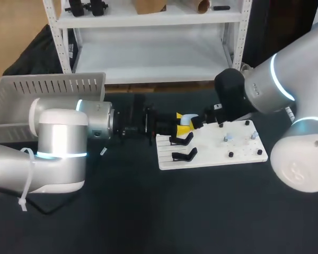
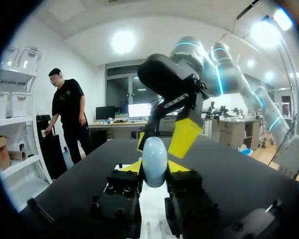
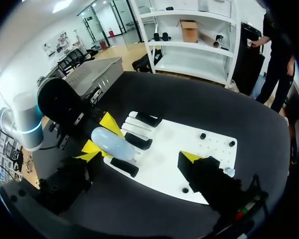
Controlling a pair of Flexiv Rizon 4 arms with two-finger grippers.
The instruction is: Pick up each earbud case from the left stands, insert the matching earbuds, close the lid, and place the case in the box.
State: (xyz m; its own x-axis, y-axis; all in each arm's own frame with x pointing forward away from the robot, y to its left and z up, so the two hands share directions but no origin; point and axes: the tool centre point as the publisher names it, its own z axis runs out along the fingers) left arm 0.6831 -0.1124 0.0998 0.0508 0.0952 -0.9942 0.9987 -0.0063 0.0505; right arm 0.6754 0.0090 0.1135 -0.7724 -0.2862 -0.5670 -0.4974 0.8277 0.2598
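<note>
My left gripper (image 1: 181, 123) is shut on a pale blue, egg-shaped earbud case (image 1: 186, 120), held just above the far left corner of the white board (image 1: 238, 154). In the left wrist view the case (image 2: 154, 162) stands between my yellow tips. My right gripper (image 1: 199, 121) is open right against it from the other side, its yellow fingers (image 2: 184, 137) straddling the case's far end without closing. In the right wrist view the case (image 3: 112, 143) lies nearer one of that gripper's fingers. Black stands (image 1: 182, 140) on the board's left part hold nothing. Small pale earbuds (image 1: 228, 138) sit on the board's right part.
A grey slotted box (image 1: 47, 84) stands at the back left, behind my left arm. A small white scrap (image 1: 103, 151) lies on the dark table beside the left arm. Black pegs (image 1: 230, 154) dot the board.
</note>
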